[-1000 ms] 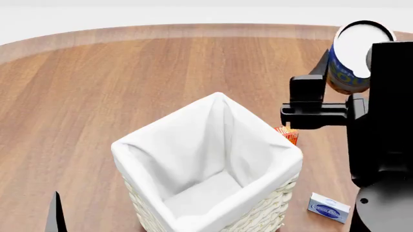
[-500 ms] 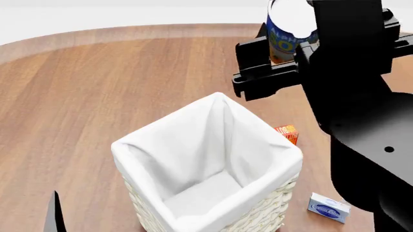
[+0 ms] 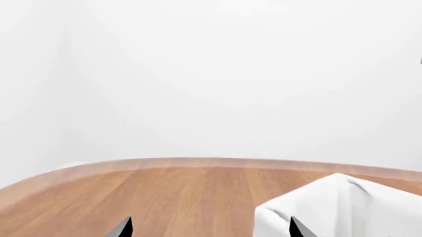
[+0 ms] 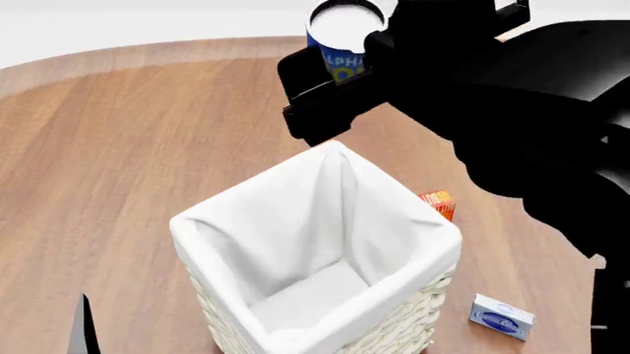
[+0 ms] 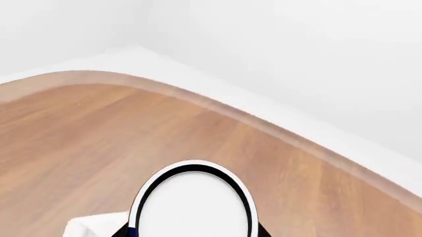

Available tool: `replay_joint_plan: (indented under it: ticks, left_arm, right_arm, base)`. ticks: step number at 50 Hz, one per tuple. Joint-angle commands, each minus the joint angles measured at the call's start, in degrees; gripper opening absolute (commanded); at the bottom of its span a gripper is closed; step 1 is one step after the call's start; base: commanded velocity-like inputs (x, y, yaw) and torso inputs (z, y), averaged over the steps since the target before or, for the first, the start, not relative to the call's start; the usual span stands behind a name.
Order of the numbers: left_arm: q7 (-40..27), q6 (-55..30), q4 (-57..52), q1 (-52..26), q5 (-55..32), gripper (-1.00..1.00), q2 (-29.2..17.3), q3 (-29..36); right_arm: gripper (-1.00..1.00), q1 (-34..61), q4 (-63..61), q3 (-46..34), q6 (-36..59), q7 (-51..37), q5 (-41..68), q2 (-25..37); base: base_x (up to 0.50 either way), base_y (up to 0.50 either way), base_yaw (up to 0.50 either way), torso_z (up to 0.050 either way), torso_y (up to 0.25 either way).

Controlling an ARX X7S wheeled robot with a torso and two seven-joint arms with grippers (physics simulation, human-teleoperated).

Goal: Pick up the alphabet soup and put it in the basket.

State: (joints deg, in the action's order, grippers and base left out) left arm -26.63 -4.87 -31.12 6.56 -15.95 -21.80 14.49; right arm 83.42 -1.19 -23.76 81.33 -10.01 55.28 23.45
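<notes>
The right pincer (image 4: 340,77) is closed on the alphabet soup (image 4: 343,40), holding it in the air above the table (image 4: 147,125), just beyond the far corner of the basket (image 4: 315,251) as the head view shows it. The can's pale flat top faces the camera, and its blue label with yellow lettering shows below that, partly hidden by the black pincer and the bulky right arm, which covers much of the head view's right side. In the right wrist view the can's top (image 5: 192,207) fills the lower middle, with a white corner of the basket's cloth (image 5: 92,224) beside it.

One basket stands on the wooden table, its white lining open and nothing seen inside. One orange-red carton (image 4: 439,203) peeks out behind the basket's right edge, mostly hidden by it. One small blue-and-white box (image 4: 502,316) lies flat on the table near the basket's right lower corner, apart from it.

The left pincer (image 3: 207,228) shows only two dark fingertips, spread apart with nothing visible between them; it probably sits low beside the basket.
</notes>
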Motion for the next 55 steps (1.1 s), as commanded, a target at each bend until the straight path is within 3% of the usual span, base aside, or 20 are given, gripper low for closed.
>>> replay_joint_plan:
  ticks: [1, 10, 29, 55]
  left_arm:
    - [3.1, 0.6, 2.5, -1.5, -0.3, 1.00, 1.2, -1.6]
    - [3.6, 1.4, 4.8, -1.9, -0.8, 1.00, 1.5, -1.4]
    - [3.9, 2.1, 6.0, -2.0, -1.8, 1.00, 1.3, -1.6]
    - [4.4, 3.0, 10.5, -3.2, -2.0, 1.00, 1.9, -0.7]
  right_arm:
    - [-1.00, 8.0, 8.4, -11.3, -2.4, 14.0, -4.8, -0.9]
    - [-1.00, 13.9, 19.5, -21.3, -8.7, 23.2, -11.2, -2.3]
    - [-1.00, 14.8, 29.0, -37.5, -15.8, 40.4, -16.1, -7.4]
    - [-1.00, 14.8, 40.0, -47.5, -24.5, 49.4, -22.6, -11.2]
  base:
    - [0.00, 0.00, 0.00, 0.000, 0.000]
    - [0.00, 0.00, 0.00, 0.000, 0.000]
    - [0.00, 0.00, 0.00, 0.000, 0.001]
    - [0.00, 0.00, 0.00, 0.000, 0.001]
